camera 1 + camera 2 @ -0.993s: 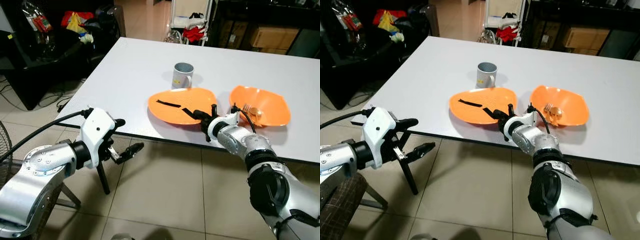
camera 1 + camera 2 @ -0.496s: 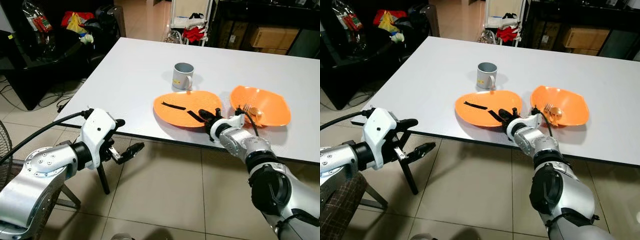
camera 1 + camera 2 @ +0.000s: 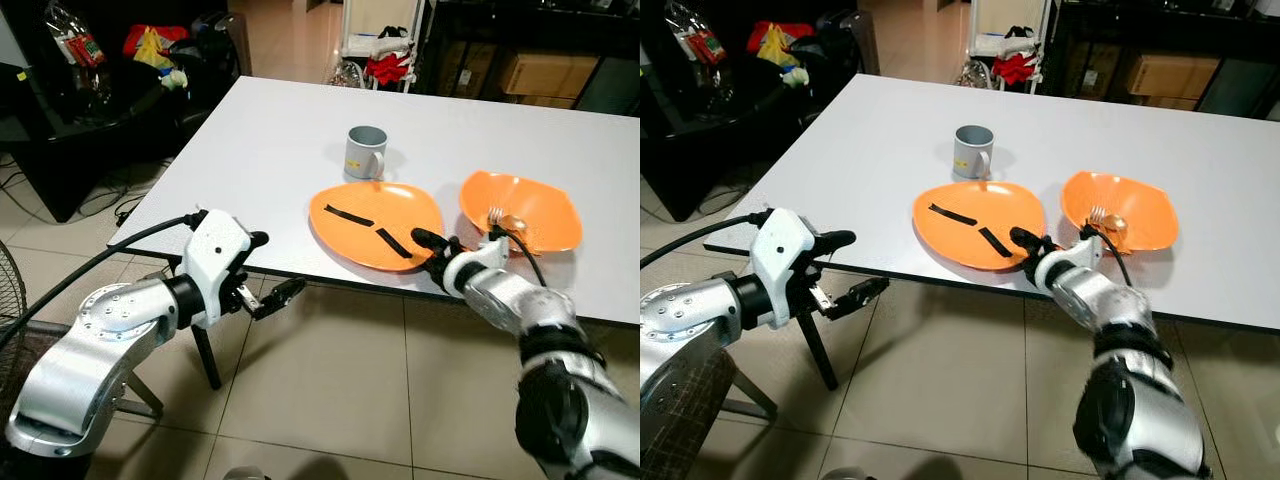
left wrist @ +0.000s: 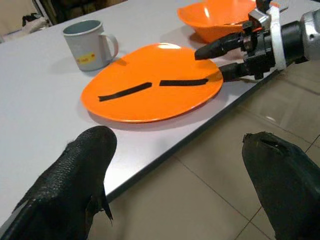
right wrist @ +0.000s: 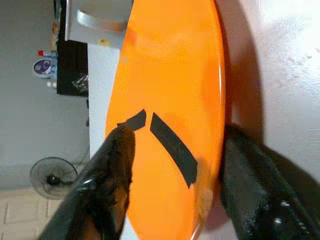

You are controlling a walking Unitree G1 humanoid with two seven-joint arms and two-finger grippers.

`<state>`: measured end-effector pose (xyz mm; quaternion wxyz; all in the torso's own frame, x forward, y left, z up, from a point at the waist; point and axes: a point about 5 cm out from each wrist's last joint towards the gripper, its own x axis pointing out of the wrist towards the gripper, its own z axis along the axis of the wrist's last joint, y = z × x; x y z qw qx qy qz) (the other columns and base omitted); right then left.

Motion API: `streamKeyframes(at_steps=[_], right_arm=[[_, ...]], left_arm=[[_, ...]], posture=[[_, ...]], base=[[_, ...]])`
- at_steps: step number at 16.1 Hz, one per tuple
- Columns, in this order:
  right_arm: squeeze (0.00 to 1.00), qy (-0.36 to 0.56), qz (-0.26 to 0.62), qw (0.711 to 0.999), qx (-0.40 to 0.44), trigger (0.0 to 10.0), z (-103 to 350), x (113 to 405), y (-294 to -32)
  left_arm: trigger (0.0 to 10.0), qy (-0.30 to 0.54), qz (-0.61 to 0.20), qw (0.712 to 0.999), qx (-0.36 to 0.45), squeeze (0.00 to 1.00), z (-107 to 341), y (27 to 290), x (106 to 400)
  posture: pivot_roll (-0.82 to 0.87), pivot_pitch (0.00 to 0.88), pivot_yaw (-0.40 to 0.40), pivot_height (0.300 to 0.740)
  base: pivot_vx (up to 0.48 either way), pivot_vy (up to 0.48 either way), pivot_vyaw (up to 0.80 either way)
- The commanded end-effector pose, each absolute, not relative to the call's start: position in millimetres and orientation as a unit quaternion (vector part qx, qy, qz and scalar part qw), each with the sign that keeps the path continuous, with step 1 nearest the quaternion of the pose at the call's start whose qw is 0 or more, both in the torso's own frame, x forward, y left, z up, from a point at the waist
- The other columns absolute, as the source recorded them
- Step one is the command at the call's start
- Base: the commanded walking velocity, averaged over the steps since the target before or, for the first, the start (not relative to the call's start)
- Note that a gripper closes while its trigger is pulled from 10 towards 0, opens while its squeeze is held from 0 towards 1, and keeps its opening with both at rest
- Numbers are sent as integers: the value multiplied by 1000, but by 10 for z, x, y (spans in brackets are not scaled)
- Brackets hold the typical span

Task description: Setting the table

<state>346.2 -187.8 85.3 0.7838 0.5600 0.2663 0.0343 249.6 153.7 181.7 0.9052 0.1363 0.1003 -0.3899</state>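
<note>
An orange plate [image 3: 375,222] with two black strips lies at the white table's [image 3: 260,150] near edge. A grey mug [image 3: 365,152] stands just behind it. To the right sits an orange bowl [image 3: 525,212] holding a fork [image 3: 497,217]. My right gripper [image 3: 430,250] is at the plate's near right rim, open. One finger [image 5: 117,165] reaches over the plate and the other [image 5: 250,175] lies outside the rim. My left gripper [image 3: 268,268] hangs open in front of the table's front edge, to the left of the plate, holding nothing.
Tiled floor [image 3: 320,390] lies in front of the table. A black table leg [image 3: 208,360] stands below my left arm. Dark furniture with clutter [image 3: 120,70] is at the far left, and a rack with red cloth [image 3: 385,65] behind the table.
The plate slid a little to the right with my right gripper on it; that gripper has since drawn back toward the rim. My left arm has moved right and closer to the table edge.
</note>
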Motion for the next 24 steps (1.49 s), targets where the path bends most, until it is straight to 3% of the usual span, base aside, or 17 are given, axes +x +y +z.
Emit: streamKeyframes(at_steps=[1,6,7,8,9,10,14,18,20,23,24], right_arm=[[1000,281,29,790,544,10000,818,3385,-1903],[1000,275,55,831,480,10000,941,3238,-1851],[1000,268,67,884,377,10000,1006,3218,-1820],[980,263,79,906,323,10000,1045,3202,-1787],[596,265,85,917,286,10000,1067,3189,-1760],[0,274,76,925,252,10000,1074,3164,-1760],[0,282,60,926,245,10000,1117,3037,-1783],[0,268,92,938,200,10000,1238,2687,-1681],[0,166,89,978,92,10000,1480,2509,-1634],[0,54,95,994,22,10000,1717,2483,-1596],[0,24,52,998,-6,10000,1735,2471,-1652]], left_arm=[[10000,96,-385,907,141,0,1811,1527,2535],[10000,88,-381,910,137,0,1778,1495,2581],[10000,87,-378,911,140,0,1770,1501,2594],[10000,86,-376,912,142,0,1767,1506,2599],[10000,85,-374,912,144,0,1765,1511,2608],[10000,83,-372,913,146,0,1763,1512,2622],[10000,74,-369,915,146,0,1757,1486,2659],[10000,72,-313,938,130,0,1729,1502,2716],[10000,30,-218,969,114,0,1771,1558,2769],[10000,2,-166,980,112,0,1800,1570,2807],[10000,-4,-147,985,92,0,1809,1574,2803]], posture=[[101,0,8,740],[95,0,4,740],[97,0,1,740],[97,0,1,740],[98,0,-1,740],[100,0,-7,740],[92,0,-10,740],[77,0,-4,740],[59,0,4,740],[60,0,-3,740],[60,0,-7,740]], base=[[0,0,0],[0,0,0],[0,0,0],[0,0,0],[0,0,0],[0,0,0],[0,0,0],[0,0,0],[0,0,0],[0,0,0],[0,0,0]])
